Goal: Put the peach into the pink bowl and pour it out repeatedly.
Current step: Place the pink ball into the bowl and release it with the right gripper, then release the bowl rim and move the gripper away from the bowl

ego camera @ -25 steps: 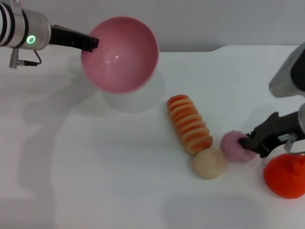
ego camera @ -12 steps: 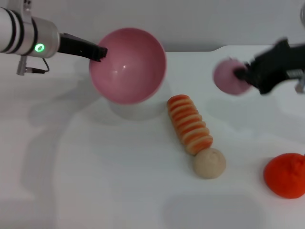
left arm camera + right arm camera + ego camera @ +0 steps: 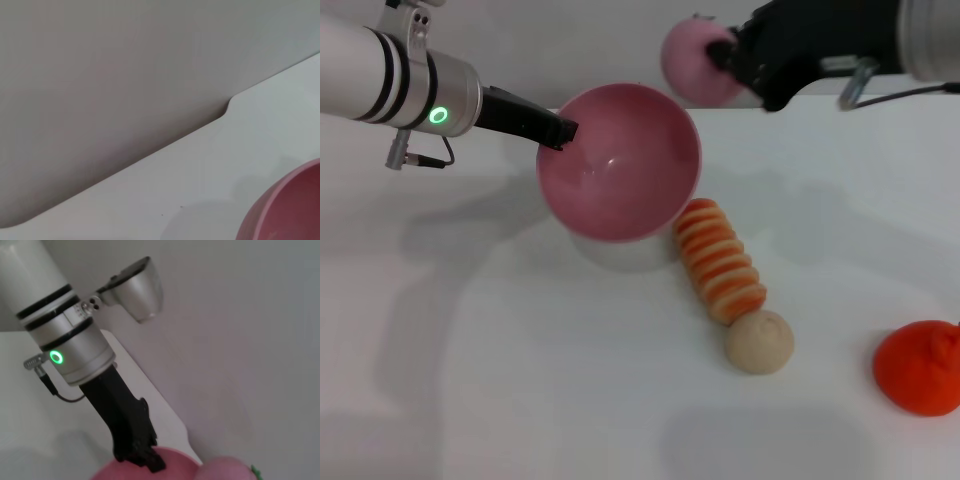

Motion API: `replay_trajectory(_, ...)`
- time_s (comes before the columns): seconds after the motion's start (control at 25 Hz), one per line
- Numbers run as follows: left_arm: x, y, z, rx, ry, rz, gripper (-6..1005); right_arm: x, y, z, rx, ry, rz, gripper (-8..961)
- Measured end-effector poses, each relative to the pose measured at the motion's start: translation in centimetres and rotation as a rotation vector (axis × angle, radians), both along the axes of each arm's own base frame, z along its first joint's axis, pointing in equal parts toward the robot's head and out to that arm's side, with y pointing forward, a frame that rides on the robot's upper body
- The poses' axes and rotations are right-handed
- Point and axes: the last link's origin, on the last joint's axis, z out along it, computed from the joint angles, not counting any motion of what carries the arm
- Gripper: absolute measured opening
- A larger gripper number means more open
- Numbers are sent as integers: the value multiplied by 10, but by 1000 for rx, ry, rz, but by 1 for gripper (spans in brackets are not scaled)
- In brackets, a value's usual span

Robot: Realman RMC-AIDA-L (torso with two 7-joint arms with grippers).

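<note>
My left gripper (image 3: 563, 132) is shut on the rim of the pink bowl (image 3: 620, 175) and holds it above the table, tilted with its opening towards the front. The bowl is empty; its edge also shows in the left wrist view (image 3: 290, 207) and in the right wrist view (image 3: 145, 471). My right gripper (image 3: 728, 55) is shut on the pale pink peach (image 3: 695, 62) and holds it in the air just behind and to the right of the bowl's rim. The peach shows at the edge of the right wrist view (image 3: 225, 470).
A striped orange-and-cream toy (image 3: 718, 259) lies right of the bowl, with a beige ball (image 3: 758, 341) at its near end. A larger orange-red fruit (image 3: 922, 366) sits at the right edge. The white table (image 3: 520, 360) ends at a grey wall behind.
My right gripper lifted the peach off the table beside the beige ball and carried it up and left to the bowl's rim. My left gripper moved the bowl right and towards the front.
</note>
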Motion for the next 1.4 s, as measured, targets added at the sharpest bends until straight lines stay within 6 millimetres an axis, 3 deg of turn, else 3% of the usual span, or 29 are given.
replay_trajectory(0.16, 0, 0, -1, -3, -1, 0, 52, -2, 5, -25, -46, -12, 10, 46)
replay_trajectory(0.52, 3, 0, -1, -4, -2, -5, 53, -1, 10, -41, -46, -19, 35, 50)
replay_trajectory(0.72, 3, 0, -2, -8, 2, -6, 53, 2, 10, -38, -38, -7, 25, 249)
replay_trajectory(0.92, 1, 1, 0, -6, 8, -3, 53, 11, 12, -24, 30, 49, 9, 389)
replay_trajectory(0.96, 1, 1, 0, -5, 8, -2, 53, 16, 13, -13, 62, 99, 6, 417)
replay_trajectory(1.16, -3, 0, 1, -1, 10, 9, 53, 32, 6, 10, 76, 280, 37, 412)
replay_trajectory(1.28, -5, -1, 1, -3, 8, 17, 53, 53, -4, 26, 98, 455, 123, 222)
replay_trajectory(1.4, -7, -2, 0, -11, 8, 25, 53, 85, -16, 43, 189, 613, 201, 170)
